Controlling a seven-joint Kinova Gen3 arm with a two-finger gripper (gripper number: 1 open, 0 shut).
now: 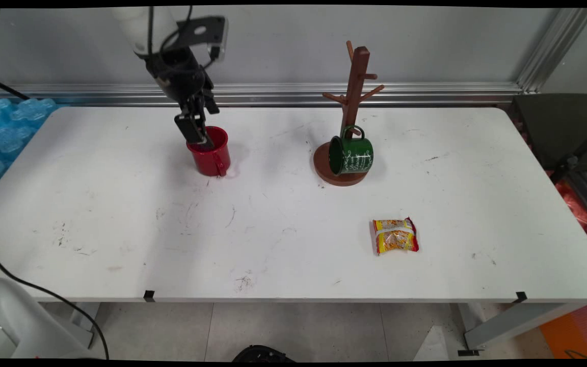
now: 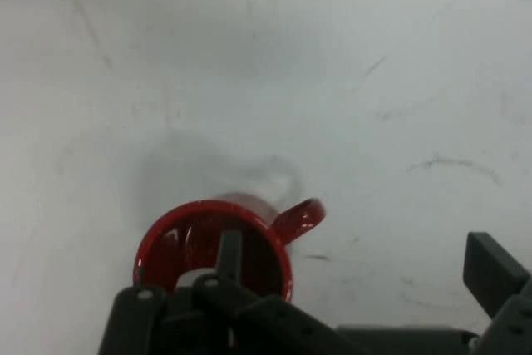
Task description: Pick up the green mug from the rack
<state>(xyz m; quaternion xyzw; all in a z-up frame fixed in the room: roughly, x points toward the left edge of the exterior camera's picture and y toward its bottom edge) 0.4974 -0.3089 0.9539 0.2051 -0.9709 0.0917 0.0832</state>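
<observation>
Pincer point(image 1: 197, 133) spread wide at the upright red mug point(image 1: 211, 153), one finger point(image 2: 228, 257) above its opening, the other well outside

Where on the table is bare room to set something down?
The widest bare patch is the table's near left, in front of the red mug. Another strip lies between that mug and the mug tree. The right end past the snack packet is free too. It is crowded around the gripper at the red mug, and at the tree's base with the green mug.
</observation>
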